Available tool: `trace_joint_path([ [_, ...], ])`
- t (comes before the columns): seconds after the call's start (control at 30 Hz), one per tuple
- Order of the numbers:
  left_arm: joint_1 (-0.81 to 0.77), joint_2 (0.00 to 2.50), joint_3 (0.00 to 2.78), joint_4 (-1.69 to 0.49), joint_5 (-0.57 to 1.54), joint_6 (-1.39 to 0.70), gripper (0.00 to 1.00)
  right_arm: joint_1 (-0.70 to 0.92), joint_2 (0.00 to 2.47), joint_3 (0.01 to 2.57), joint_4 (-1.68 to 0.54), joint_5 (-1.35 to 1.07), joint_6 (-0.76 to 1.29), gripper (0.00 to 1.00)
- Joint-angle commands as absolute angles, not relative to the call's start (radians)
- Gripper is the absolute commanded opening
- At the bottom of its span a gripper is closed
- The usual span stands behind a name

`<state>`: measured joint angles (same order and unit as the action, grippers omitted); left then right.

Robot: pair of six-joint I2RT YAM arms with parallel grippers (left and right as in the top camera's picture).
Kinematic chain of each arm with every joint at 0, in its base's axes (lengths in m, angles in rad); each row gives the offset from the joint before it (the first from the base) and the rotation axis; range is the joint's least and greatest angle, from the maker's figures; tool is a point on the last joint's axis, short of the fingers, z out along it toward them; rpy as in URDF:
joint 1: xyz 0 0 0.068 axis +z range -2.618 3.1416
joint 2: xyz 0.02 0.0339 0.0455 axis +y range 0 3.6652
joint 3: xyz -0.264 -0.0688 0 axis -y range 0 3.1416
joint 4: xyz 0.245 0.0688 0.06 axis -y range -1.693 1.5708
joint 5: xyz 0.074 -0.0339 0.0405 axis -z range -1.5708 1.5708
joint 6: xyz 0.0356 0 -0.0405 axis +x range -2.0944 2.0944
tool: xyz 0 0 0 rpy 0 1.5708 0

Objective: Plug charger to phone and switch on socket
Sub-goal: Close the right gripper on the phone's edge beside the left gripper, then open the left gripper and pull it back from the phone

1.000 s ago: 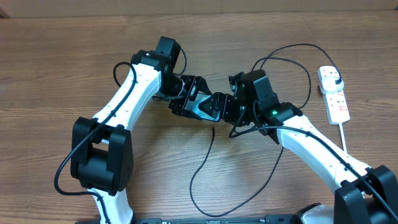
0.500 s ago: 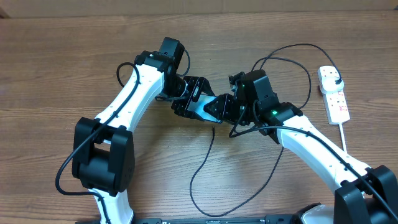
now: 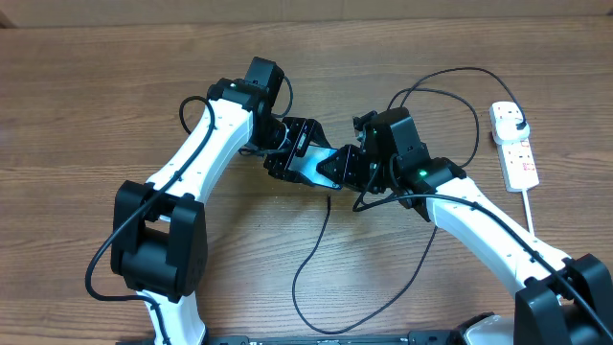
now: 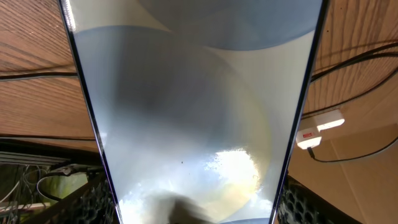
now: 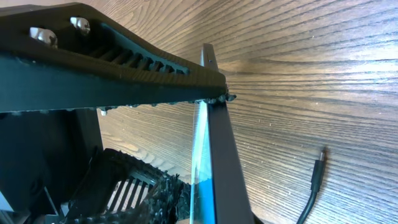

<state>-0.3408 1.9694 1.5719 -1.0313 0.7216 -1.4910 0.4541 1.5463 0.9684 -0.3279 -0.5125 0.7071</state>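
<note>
The table (image 3: 86, 105) is brown wood veneer, and in the overhead view its grain runs from the left edge to the right edge. Light falls unevenly on it: in the right wrist view the boards carry a pale sheen toward the top and show darker grain lower down. A flat beige strip (image 3: 402, 8) runs along the far edge; what it is cannot be told. In the left wrist view, past one edge of the table, a tangle of thin wires (image 4: 37, 180) lies over something green and blurred. Past another edge a plain tan surface (image 4: 367, 186) shows.
</note>
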Motion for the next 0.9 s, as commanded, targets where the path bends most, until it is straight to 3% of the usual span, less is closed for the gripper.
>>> trace_joint_path([
  [0.0,-0.348,1.932,1.593,-1.031,0.753,-1.508,0.04,0.459,1.551,0.980,-0.319,-0.513,0.707,0.19],
  [0.33,-0.348,1.932,1.593,-1.031,0.752,-1.507,0.04,0.459,1.551,0.980,-0.320,-0.505,0.706,0.04],
  [0.43,-0.348,1.932,1.593,-1.031,0.752,-1.506,0.05,0.459,1.551,0.980,-0.324,-0.490,0.706,0.04],
  [0.53,-0.348,1.932,1.593,-1.031,0.751,-1.498,0.12,0.459,1.551,0.980,-0.323,-0.490,0.706,0.04],
  [0.6,-0.348,1.932,1.593,-1.032,0.746,-1.495,0.34,0.459,1.551,0.980,-0.324,-0.490,0.707,0.04],
  [0.73,-0.347,1.932,1.593,-1.032,0.712,-1.496,0.98,0.458,1.551,0.980,-0.323,-0.490,0.706,0.04],
  [0.87,-0.347,1.932,1.593,-1.031,0.687,-1.495,1.00,0.449,1.551,0.980,-0.331,-0.490,0.702,0.04],
])
